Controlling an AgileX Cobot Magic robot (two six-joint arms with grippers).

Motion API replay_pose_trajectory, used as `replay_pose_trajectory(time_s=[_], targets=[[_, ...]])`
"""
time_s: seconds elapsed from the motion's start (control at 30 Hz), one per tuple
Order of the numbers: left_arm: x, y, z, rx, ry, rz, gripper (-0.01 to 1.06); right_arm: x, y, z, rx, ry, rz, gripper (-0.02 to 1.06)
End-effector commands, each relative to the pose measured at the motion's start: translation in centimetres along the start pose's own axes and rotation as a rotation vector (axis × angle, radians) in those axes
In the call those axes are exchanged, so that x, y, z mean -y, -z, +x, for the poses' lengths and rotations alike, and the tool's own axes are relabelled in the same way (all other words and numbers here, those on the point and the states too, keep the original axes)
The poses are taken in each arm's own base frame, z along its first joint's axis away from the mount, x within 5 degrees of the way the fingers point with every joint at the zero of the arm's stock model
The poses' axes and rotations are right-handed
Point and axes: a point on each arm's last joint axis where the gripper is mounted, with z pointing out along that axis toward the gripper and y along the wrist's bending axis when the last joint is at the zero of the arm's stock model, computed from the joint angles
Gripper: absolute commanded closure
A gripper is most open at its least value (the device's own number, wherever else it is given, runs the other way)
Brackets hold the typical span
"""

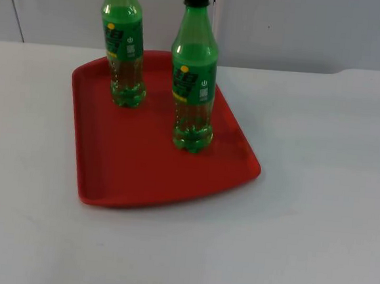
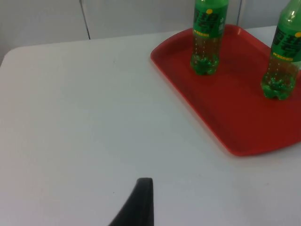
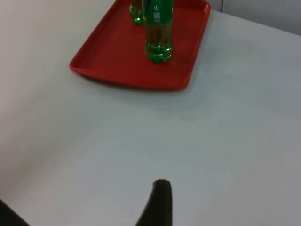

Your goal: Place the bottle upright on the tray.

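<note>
Two green bottles stand upright on the red tray [image 1: 141, 177]. Near bottle [image 1: 195, 76], black cap on, sits toward 3 o'clock of the tray's middle. Far bottle [image 1: 124, 45] is at roughly 11 o'clock, close to the back rim. Both rest on their bases, well apart from each other, neither leaning. I judge the placement done, since nothing lies on the white desk [image 1: 315, 224] waiting to be lifted.

The spacing reads as deliberate: each bottle stands inside the raised rim, on the flat floor of the tray, so a nudge would not tip it off the edge.

Left gripper [image 2: 141, 207]: I see one dark fingertip over bare desk, tray off at about 2 o'clock, well clear. Right gripper [image 3: 160, 207]: same story, but two fingertips over bare desk, tray ahead at 11 o'clock. The right one is partly open; whether the left is spread or pressed together I cannot tell. Both arms appear parked, waiting.

Cut off: the far bottle's neck and cap run out of the top view, so I cannot confirm its cap. Label print too small to read.
</note>
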Motion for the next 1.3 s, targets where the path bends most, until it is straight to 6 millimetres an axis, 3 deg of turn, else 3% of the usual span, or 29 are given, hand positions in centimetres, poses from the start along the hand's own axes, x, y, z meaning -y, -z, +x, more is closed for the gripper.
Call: replay_pose_trajectory(time_s=[0.0,0.43,0.57,0.67,0.8,1.27], targets=[[-0.03,-0.01,0.12,-0.002,-0.010,0.002,0.13,0.05,-0.11,0.15,-0.004,0.001,0.001,0.31],[-0.03,-0.06,0.22,-0.010,-0.010,0.002,0.13,0.02,-0.11,0.15,-0.004,0.006,-0.002,0.31],[-0.02,-0.07,0.24,-0.013,-0.009,0.004,0.13,0.00,-0.11,0.15,-0.004,0.007,-0.004,0.20],[0.11,-0.43,0.76,-0.050,0.024,0.017,0.08,0.00,-0.11,0.15,-0.004,0.007,-0.004,0.00],[0.10,-0.55,0.91,-0.059,0.029,0.016,0.00,0.00,-0.11,0.15,-0.004,0.009,-0.004,-0.01],[0.10,-0.55,0.91,-0.059,0.029,0.016,0.00,0.01,-0.11,0.14,-0.002,0.006,-0.002,-0.01]])
